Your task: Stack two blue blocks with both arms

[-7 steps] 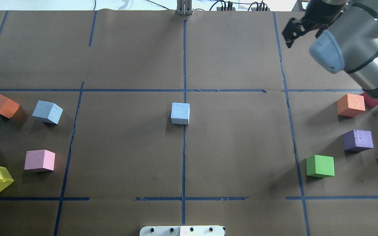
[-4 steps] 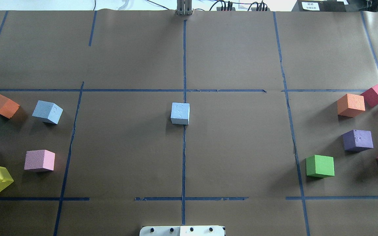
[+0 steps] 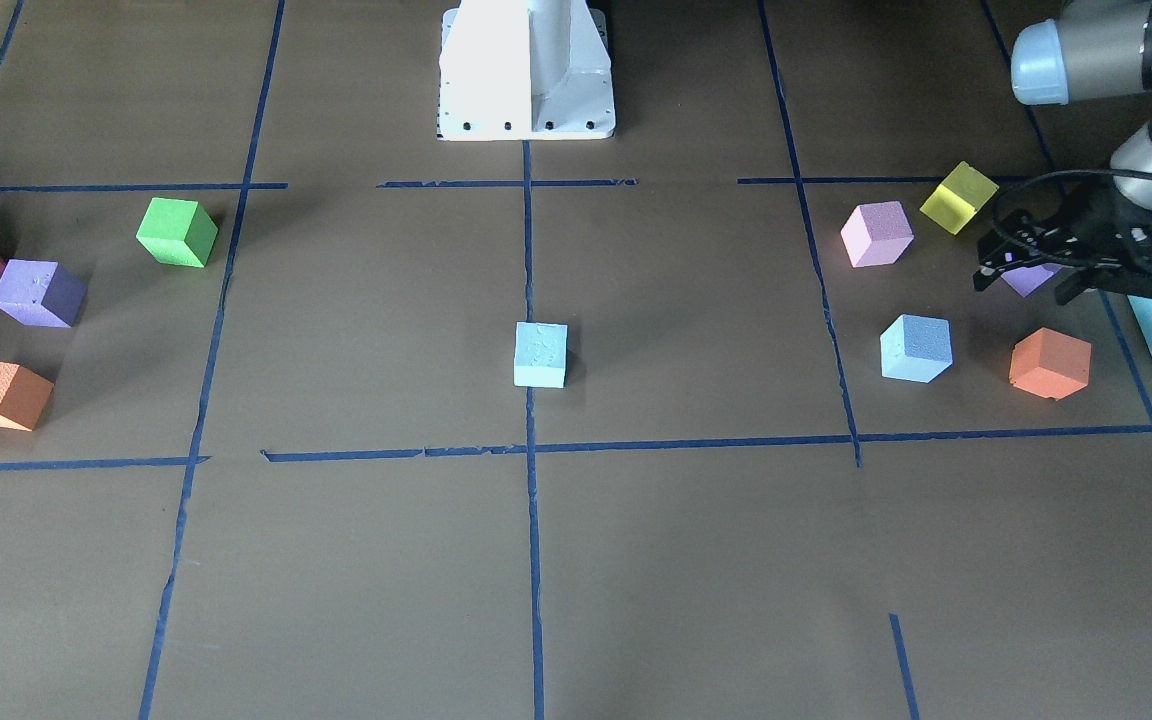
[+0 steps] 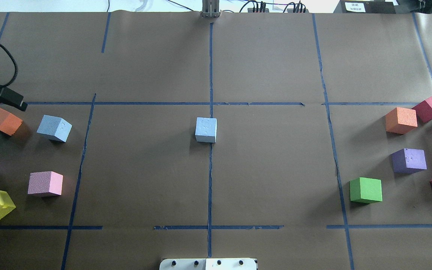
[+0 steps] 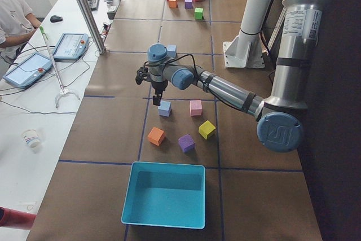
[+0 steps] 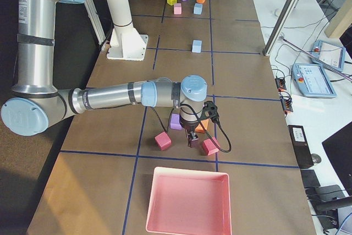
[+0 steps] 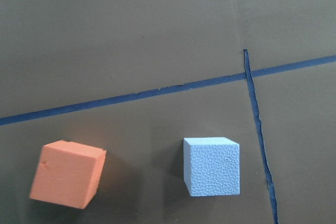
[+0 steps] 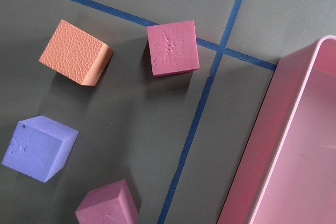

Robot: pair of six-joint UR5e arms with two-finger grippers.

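Brown paper covered the desk (image 4: pixel 276 67), one blue block (image 4: pixel 206 129) sitting square to the tape (image 4: pixel 210 180) at its centre, the second blue block (image 4: pixel 54 128) skewed near the left edge by the left gripper (image 3: pixel 1024 288), jaws spread and empty; the right gripper (image 6: pixel 193 138) was also open and empty.

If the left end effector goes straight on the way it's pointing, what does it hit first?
Most likely the bare brown paper beside the nearby blue block and the orange block, since the left end effector points straight down there. Depth is unclear, so it could clip the blue block's edge.
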